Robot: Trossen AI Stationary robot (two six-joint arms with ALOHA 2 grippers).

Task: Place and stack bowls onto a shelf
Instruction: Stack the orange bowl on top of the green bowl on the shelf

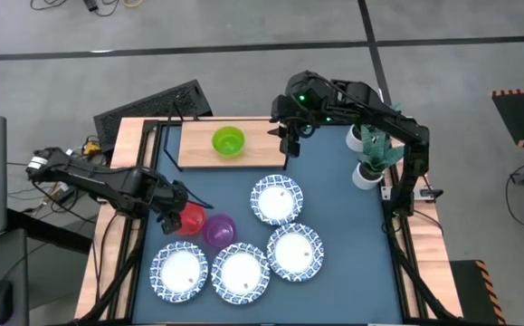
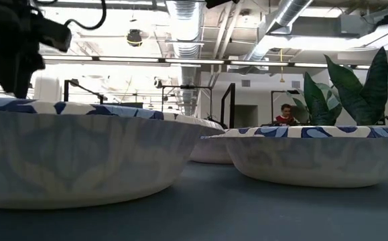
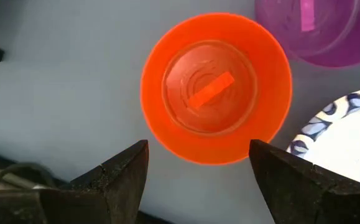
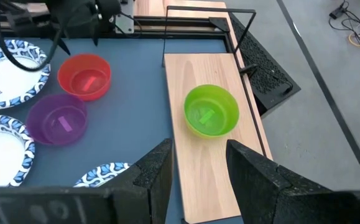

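Table [image 1: 334, 195]: four white bowls [image 1: 277, 200] are spread out, unstacked.
Shelf [image 1: 198, 142]: green bowl [image 1: 228, 141] is set there, starting the stack.
Right gripper [image 1: 290, 145]: held over the shelf edge, fingers apart, empty.
Left gripper [image 1: 173, 220]: fingers spread above red bowl [image 3: 216, 89], judged next; purple bowl [image 1: 219, 231] beside.

Left hand [image 1: 173, 215] and right hand [image 1: 290, 138] both partly open, empty.

Below your left gripper [image 3: 198, 163], dark-fingered, sits the red bowl [image 3: 216, 87]; the magenta-purple bowl [image 3: 319, 28] lies just beyond it. Ahead of your right gripper [image 4: 198, 163] you see the green bowl [image 4: 211, 110] on the light wooden shelf [image 4: 199, 168]. White bowls [image 1: 277, 199] carry blue patterned rims. The table [image 1: 334, 172] is blue.
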